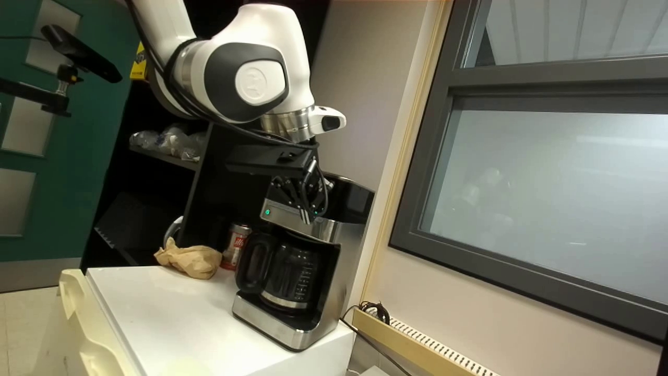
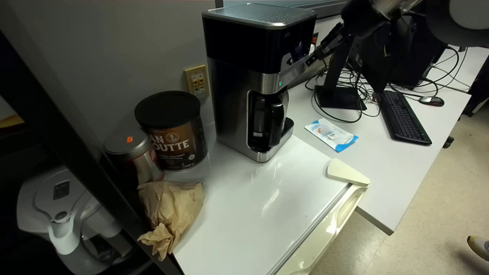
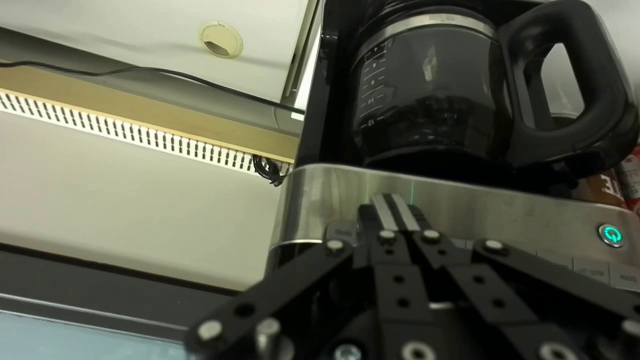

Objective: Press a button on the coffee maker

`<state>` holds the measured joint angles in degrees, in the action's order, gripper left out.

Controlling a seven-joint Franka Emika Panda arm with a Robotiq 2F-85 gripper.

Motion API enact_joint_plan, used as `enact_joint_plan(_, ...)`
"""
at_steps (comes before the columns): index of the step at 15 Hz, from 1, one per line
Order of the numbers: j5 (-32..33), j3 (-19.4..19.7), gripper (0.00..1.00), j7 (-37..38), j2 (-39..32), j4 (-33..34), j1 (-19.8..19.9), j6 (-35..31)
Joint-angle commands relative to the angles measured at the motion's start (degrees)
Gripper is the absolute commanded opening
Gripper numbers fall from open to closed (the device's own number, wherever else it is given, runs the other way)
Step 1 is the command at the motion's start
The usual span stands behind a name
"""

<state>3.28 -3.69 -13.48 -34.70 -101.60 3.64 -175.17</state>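
The black and silver coffee maker stands upright on a white surface, and it also shows in an exterior view. Its dark glass carafe sits inside. A round power button glows green-blue on the metal front strip, right of my fingertips in the wrist view; a row of grey buttons lies along the strip, partly hidden by my fingers. My gripper is shut and empty, its fingertips together at the strip. In an exterior view the fingertips are at the front panel; I cannot tell whether they touch it.
A brown paper bag, a red and silver can and a large brown coffee tin stand beside the coffee maker. A wall with a window is on its far side. A monitor stand, cables and keyboard occupy the adjoining desk.
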Motion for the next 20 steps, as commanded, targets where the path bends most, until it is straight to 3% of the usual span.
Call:
enact_joint_plan(1,0.9,0.4,0.00,1.2,-2.2,3.6,-0.3,0.8)
enact_joint_plan(9,0.6,-1.2,0.00,0.3,-1.0,1.9,0.9,0.3)
enact_joint_plan(20,-0.5,-12.2,0.00,-6.1,13.6,-18.8,7.9,-0.5)
